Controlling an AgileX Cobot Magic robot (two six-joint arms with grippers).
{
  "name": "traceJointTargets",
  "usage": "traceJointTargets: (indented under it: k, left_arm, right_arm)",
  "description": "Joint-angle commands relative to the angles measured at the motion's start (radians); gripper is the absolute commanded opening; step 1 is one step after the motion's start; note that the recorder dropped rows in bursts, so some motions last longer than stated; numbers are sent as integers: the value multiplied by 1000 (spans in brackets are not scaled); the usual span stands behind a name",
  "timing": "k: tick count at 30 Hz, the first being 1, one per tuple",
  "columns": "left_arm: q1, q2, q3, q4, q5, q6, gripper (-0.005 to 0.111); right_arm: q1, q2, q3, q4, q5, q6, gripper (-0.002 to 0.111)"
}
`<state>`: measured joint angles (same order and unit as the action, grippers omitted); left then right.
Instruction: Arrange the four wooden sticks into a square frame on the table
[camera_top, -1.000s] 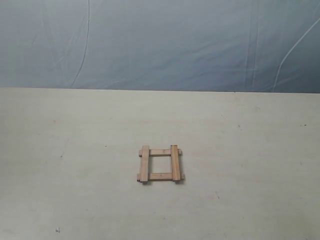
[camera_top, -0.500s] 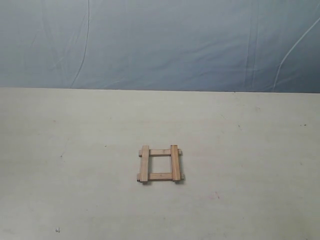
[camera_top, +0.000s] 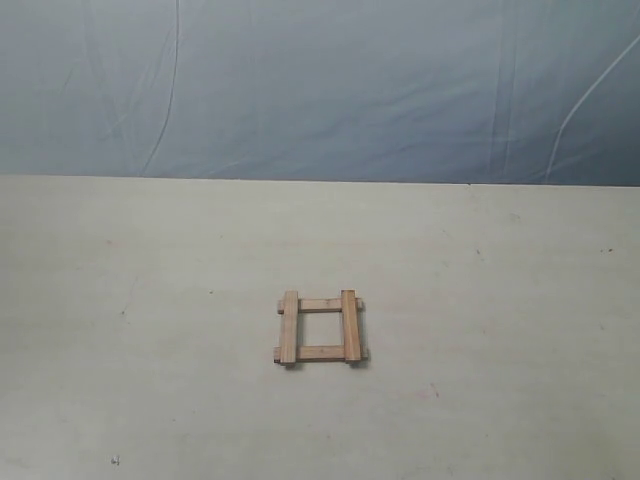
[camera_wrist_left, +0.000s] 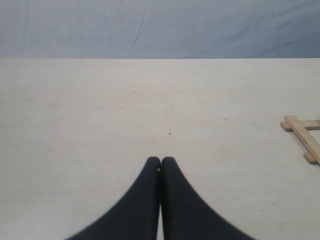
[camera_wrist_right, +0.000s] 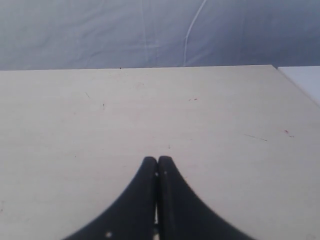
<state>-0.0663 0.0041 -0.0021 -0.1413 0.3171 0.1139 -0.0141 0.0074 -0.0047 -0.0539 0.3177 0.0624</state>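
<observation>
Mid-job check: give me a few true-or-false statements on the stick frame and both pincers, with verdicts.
1. The four wooden sticks make a closed square frame lying on the table. True.
2. The left pincer is shut on a stick. False: it is shut on nothing, and the frame lies apart from it, off to one side.
3. In the exterior view, the two sticks running away from the camera lie on top of the other two. True.
4. The right pincer is open. False: its fingers are closed together.
5. An arm hangs over the frame in the exterior view. False: no arm shows there.
</observation>
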Motion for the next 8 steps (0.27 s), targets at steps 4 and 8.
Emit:
traceJointTargets:
  k: [4, 8]
  left_arm:
    - [4, -4, 2, 4, -1, -1, 0]
    - [4, -4, 2, 4, -1, -1, 0]
  right_arm:
    - [-6, -7, 5, 8, -13, -6, -1]
    - [-6, -7, 5, 17, -13, -6, -1]
